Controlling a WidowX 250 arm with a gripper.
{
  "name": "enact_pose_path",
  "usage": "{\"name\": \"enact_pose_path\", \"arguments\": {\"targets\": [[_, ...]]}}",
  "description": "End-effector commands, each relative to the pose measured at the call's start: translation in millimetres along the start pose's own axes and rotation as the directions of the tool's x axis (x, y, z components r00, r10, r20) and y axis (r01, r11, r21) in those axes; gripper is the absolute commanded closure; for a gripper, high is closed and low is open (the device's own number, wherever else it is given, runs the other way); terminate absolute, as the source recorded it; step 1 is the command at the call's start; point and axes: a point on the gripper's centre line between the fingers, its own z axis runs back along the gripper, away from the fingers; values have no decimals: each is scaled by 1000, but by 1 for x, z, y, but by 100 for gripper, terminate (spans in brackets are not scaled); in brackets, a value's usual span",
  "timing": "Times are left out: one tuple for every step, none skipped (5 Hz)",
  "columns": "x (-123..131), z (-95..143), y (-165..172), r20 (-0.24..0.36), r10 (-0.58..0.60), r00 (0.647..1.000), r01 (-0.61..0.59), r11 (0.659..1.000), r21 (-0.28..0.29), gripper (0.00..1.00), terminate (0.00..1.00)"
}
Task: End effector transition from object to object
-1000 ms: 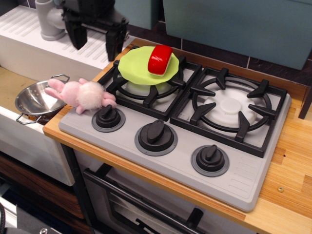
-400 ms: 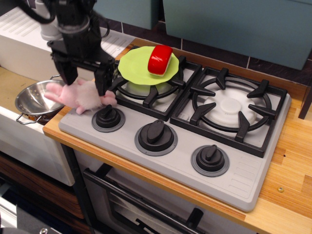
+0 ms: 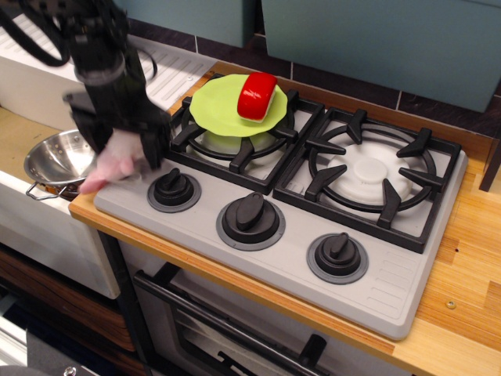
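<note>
My black gripper (image 3: 124,155) has come down at the front left corner of the grey stove (image 3: 376,294). Its two fingers (image 3: 151,150) stand on either side of a pink plush toy (image 3: 108,171) that lies there, with the crossbar low over the toy. The jaws are still wide apart and the toy rests on the stove's edge. Most of the toy is hidden behind the gripper, and the frame is slightly blurred around it.
A green plate (image 3: 221,106) holding a red and white block (image 3: 257,95) sits on the left burner. A steel colander (image 3: 48,160) is in the sink on the left. Three black knobs (image 3: 250,218) line the stove's front. The wooden counter (image 3: 470,282) extends to the right.
The gripper has moved from the back left, near the plate, forward and down onto the pink plush toy. The toy now shows only partly between the fingers.
</note>
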Motion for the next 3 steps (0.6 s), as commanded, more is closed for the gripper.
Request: {"name": "enact_pose_path", "arguments": {"targets": [[17,-4,-1,-9,-20,1000,20,1000,-21,0,0],[17,-4,-1,-9,-20,1000,20,1000,-21,0,0],[17,-4,-1,-9,-20,1000,20,1000,-21,0,100]]}}
